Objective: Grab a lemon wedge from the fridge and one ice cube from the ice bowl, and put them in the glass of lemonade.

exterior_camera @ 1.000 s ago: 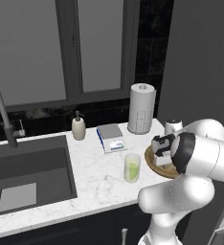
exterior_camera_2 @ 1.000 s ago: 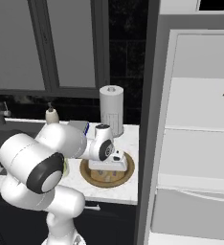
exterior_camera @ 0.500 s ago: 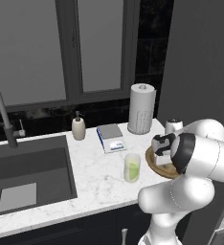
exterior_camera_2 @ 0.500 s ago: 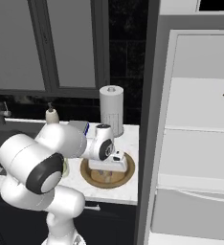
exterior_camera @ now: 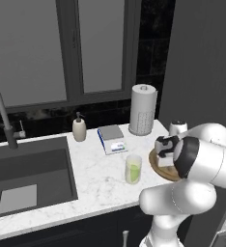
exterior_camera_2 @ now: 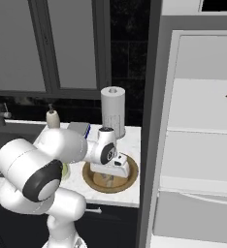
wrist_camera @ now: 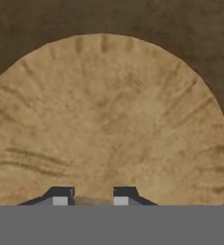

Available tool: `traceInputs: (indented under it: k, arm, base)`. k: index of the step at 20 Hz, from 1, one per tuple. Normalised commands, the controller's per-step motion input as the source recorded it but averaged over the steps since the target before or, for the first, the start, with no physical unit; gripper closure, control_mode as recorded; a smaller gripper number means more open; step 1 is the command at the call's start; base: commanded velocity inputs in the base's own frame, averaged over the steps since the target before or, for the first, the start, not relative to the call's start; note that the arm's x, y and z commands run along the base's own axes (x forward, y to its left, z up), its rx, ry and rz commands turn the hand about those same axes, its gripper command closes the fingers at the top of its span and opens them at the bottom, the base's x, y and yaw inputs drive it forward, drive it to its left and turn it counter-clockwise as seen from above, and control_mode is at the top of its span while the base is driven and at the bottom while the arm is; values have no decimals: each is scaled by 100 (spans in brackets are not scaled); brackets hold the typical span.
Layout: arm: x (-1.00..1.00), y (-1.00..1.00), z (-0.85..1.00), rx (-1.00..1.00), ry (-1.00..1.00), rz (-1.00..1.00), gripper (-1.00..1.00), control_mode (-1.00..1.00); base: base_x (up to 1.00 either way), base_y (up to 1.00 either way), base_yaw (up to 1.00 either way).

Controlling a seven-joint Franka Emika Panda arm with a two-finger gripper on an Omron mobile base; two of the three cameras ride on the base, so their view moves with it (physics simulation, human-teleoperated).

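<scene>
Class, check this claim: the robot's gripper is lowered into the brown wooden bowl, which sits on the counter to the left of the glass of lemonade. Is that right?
Not quite. The gripper is lowered into the ice bowl, but that bowl sits to the right of the glass of lemonade, not the left. The left base view shows this.
</scene>
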Motion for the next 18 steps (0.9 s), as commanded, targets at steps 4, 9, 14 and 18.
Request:
traceInputs:
  k: [4, 9, 14, 18]
  arm:
    - [-3, 27, -1, 0, -6, -7, 100, -100]
    - [0, 21, 9, 0, -2, -8, 100, -100]
    - [0, 6, 30, 0, 0, -8, 100, -100]
    - [0, 0, 46, 0, -2, -7, 100, -100]
  base:
    - [0, 0, 0]
    - [0, 0, 0]
    - [0, 0, 0]
    - [0, 0, 0]
